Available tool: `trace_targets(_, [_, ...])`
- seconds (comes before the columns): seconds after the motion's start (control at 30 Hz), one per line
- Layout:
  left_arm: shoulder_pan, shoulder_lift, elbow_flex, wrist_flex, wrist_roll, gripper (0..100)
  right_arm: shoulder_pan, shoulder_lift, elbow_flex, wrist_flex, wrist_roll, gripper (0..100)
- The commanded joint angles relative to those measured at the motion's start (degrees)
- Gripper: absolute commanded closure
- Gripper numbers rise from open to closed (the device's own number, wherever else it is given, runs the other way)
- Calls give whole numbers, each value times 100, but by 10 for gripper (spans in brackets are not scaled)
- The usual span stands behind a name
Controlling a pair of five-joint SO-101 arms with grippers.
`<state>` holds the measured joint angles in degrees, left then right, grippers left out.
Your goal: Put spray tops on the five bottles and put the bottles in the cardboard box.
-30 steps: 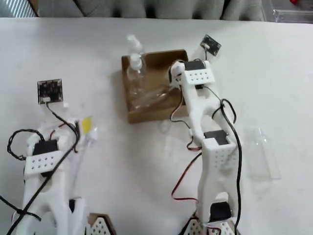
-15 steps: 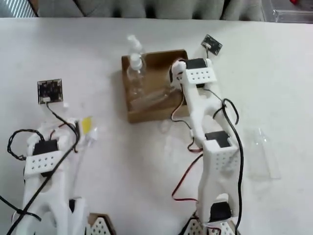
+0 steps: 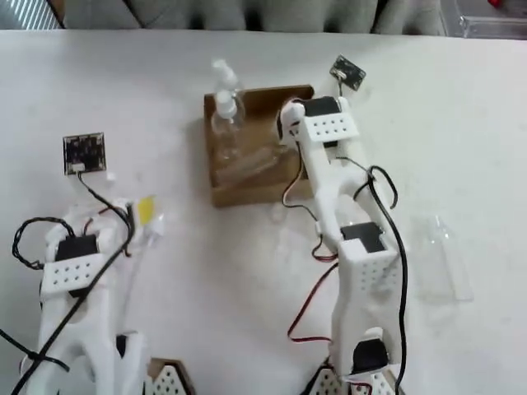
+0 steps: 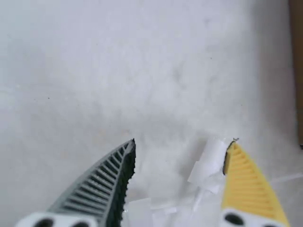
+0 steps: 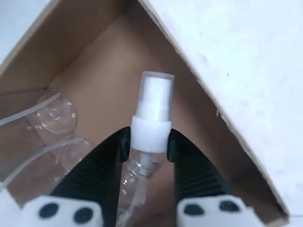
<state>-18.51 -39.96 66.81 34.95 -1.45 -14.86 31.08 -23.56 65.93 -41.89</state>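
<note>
The right pincer (image 5: 149, 139) is pinching a bottle (image 5: 141, 166) by the white collar of its spray top (image 5: 154, 92). The bottle's long way runs straight out from the pincer, with the spray top in front. It hangs inside the cardboard box (image 5: 102, 56), near the 3 o'clock wall. I think the next job is to let it down there and let go.

Right beside it, two standing bottles (image 5: 56, 116) show their round bottoms. They stand at the 9 o'clock end of the box, so the free spot is small, and the held bottle could bump them.

From above, a standing bottle (image 3: 224, 123) with its top on is at the box's 9 o'clock end. One more capped bottle (image 3: 224, 76) stands inside the box, in its 11 o'clock corner.

Well apart, at 4 o'clock from the box, a bare bottle (image 3: 445, 255) lies on the worktop (image 3: 461, 123). It runs from 12 to 6 o'clock. The right arm (image 3: 329, 169) is nearer to it.

Far off at 8 o'clock, the left pincer (image 4: 183, 142) is spread wide. A loose spray top (image 4: 208, 161) lies by its yellow finger.
</note>
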Motion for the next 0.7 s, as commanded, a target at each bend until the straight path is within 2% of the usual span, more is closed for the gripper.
trace_targets(0.0, [57, -127, -9, -141, -79, 710, -127, -716, -237, 66, 0, 982])
trace_targets(0.57, [127, -119, 18, -273, -79, 710, -444, -1235, -229, 435, 35, 982])
trace_targets(0.67, [127, -119, 18, -273, -79, 710, -453, -1244, -229, 426, 659, 982])
